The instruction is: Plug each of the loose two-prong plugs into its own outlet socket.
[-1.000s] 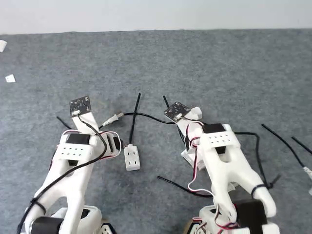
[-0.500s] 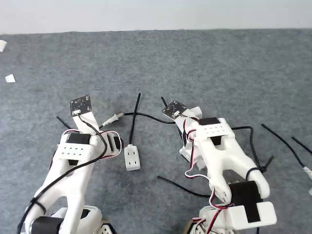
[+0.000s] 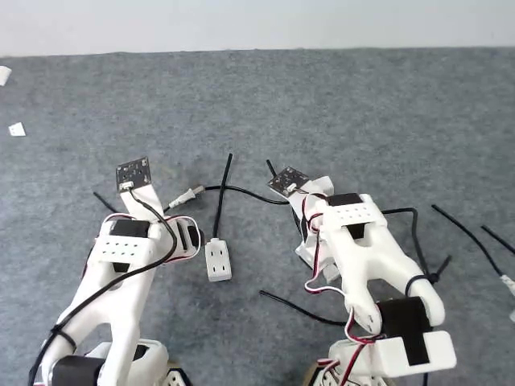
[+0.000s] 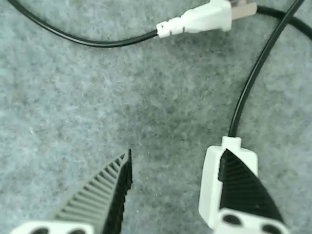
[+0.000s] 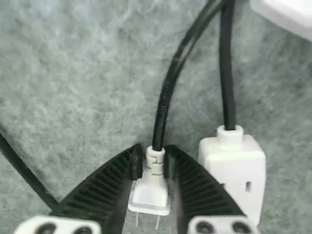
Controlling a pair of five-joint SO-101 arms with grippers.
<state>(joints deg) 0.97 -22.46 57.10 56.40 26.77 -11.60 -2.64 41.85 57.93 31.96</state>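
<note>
Both arms were white printed plastic with black servos [image 3: 406, 326]. Left arm [image 3: 121, 257] had a black cable [image 3: 157, 215], right arm [image 3: 378, 257] red-white-black wiring [image 3: 314, 277]. Dark little boards [image 3: 133, 173] at 12 o'clock; black ribbed fingers [image 4: 105, 195].

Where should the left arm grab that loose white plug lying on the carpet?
Grip the loose plug by its wide white body, between prongs and ribbed cord neck. It lies flat on the carpet, so come down from above and close across its long sides, leaving the prongs free.
</note>
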